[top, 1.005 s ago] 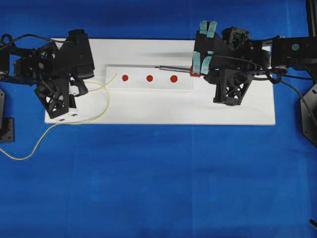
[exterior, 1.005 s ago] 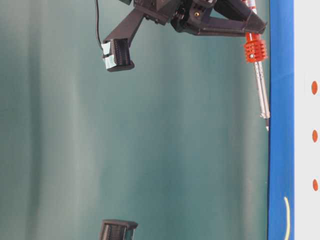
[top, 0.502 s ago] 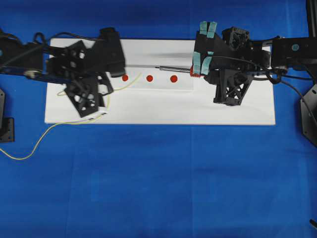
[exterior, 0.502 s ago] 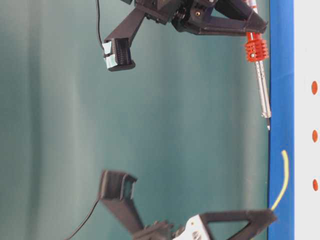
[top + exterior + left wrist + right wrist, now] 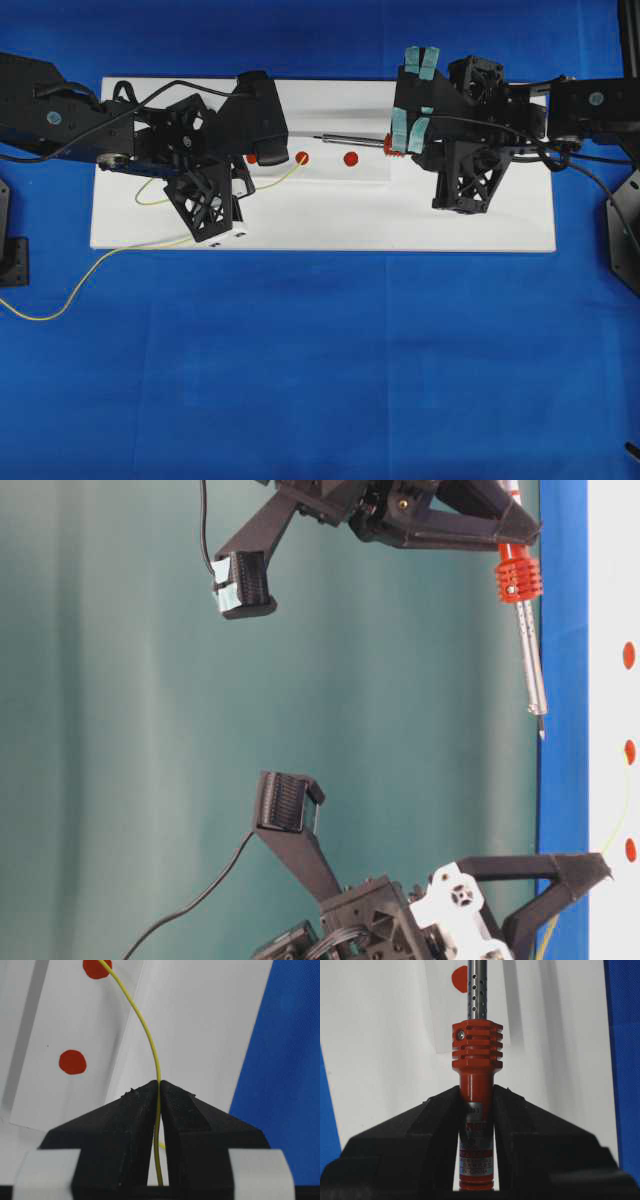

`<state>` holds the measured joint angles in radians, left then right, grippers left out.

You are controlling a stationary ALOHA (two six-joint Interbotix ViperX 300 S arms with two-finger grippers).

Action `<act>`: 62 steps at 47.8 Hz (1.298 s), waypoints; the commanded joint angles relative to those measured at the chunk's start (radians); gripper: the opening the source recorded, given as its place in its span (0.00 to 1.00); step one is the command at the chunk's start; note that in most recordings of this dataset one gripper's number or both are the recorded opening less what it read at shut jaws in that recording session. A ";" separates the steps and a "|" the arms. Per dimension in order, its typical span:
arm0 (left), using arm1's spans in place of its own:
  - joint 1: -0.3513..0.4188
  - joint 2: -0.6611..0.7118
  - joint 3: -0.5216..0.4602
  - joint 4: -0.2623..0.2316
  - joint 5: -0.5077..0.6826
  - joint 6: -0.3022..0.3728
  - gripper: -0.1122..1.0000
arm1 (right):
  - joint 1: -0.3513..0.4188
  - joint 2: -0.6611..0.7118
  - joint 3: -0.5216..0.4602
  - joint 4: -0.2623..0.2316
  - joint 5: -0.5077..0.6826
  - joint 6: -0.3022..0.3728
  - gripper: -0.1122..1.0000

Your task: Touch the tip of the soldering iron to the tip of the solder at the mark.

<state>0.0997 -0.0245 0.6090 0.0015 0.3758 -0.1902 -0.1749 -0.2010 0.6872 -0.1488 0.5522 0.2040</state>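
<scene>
In the left wrist view the left gripper [image 5: 159, 1091] has its fingers [image 5: 125, 1125] pressed together on the solder [image 5: 150, 1045], pinching the thin yellow wire between the two black tips. From the pinch the wire arcs up and to the left, and its far end crosses a red dot [image 5: 97, 967] at the top edge of the frame; a second red dot [image 5: 72, 1061] sits lower left on the same white strip.

In the right wrist view the right gripper [image 5: 476, 1097] has its fingers [image 5: 430, 1130] clamped on the red-orange handle of the soldering iron [image 5: 476, 1065], with the ribbed collar just above the fingers and the perforated silver shaft running out of the top of the frame past a red dot [image 5: 459, 979].

In the overhead view the left gripper [image 5: 250, 165] sits over the left part of the white board [image 5: 330, 220], and the solder [image 5: 283, 176] reaches rightward to about the middle of three red dots. Behind the gripper the wire loops over the board and trails off onto the blue desk [image 5: 320, 380] at lower left. The soldering iron [image 5: 350, 139] lies in the upper middle, tip pointing left, apart from the solder's end. The right gripper [image 5: 397, 140] holds it from the right.
</scene>
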 commanded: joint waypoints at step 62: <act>-0.002 -0.008 -0.002 0.003 0.003 -0.018 0.13 | 0.009 0.144 -0.057 0.000 -0.025 0.000 0.16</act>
<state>0.0982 -0.0199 0.6167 0.0031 0.3835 -0.2102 -0.1672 -0.0460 0.6535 -0.1488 0.5354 0.2040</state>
